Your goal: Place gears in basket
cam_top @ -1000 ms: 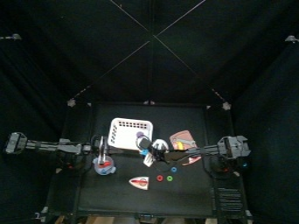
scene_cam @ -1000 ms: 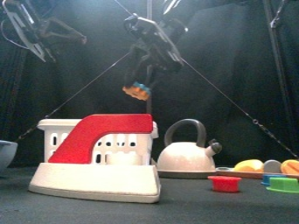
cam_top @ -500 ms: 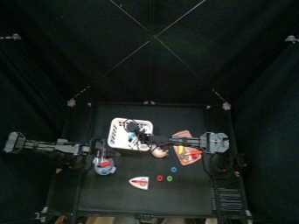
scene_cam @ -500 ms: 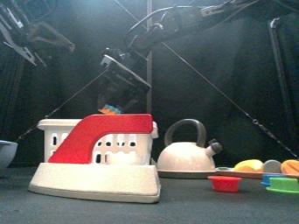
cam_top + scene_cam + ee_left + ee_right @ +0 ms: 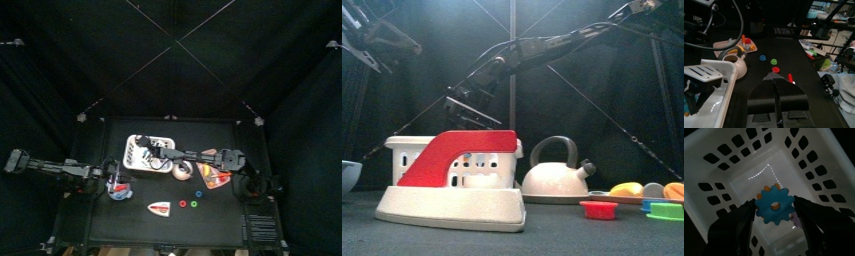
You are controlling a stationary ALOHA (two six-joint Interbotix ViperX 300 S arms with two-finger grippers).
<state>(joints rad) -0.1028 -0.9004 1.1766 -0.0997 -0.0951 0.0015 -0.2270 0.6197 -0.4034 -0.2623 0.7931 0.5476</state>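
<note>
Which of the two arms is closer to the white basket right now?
The right. Its gripper hangs over the white basket, holding a blue gear above the inside. The left gripper rests beside the basket, over the table.

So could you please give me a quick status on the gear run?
Right gripper over basket, shut on blue gear. Left gripper shut, empty, beside basket. Three small round pieces on table. Nothing in the way.

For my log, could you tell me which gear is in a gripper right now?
The blue gear, held between the right gripper's jaws over the basket. The red, green and blue small round pieces lie on the table.
</note>
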